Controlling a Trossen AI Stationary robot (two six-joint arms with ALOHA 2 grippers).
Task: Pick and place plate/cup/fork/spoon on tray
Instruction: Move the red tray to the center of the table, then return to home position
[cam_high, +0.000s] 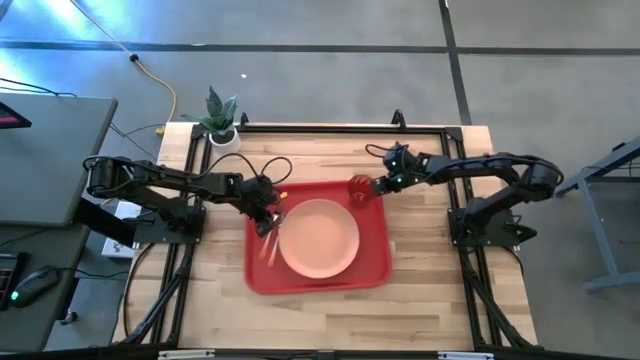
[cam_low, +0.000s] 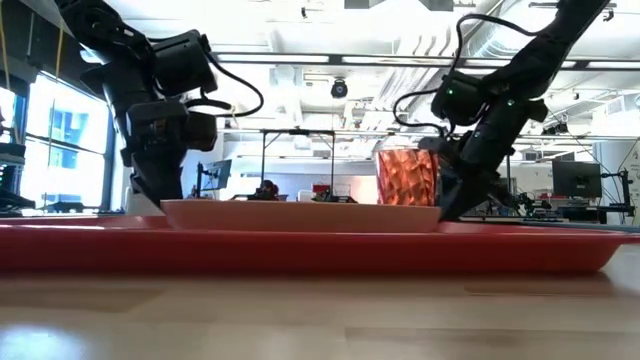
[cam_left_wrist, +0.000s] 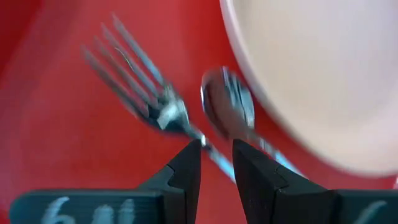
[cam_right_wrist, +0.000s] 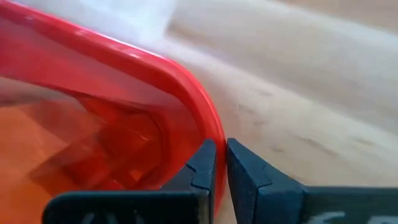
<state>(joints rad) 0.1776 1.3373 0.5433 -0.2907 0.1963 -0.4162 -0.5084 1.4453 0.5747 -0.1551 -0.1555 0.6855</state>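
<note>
The tray (cam_high: 375, 275) lies mid-table with the plate (cam_high: 318, 238) on it. The fork (cam_left_wrist: 134, 84) and spoon (cam_left_wrist: 228, 102) lie on the tray along its left edge, beside the plate. The left gripper (cam_left_wrist: 216, 163) hovers over them, its fingers slightly parted around the fork's neck. The cup (cam_high: 359, 189) stands in the tray's far right corner, its rim pinched by the right gripper (cam_right_wrist: 220, 157).

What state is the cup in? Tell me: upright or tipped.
Upright. The cup stands vertical on the tray beside the plate, the right gripper shut on its rim.
</note>
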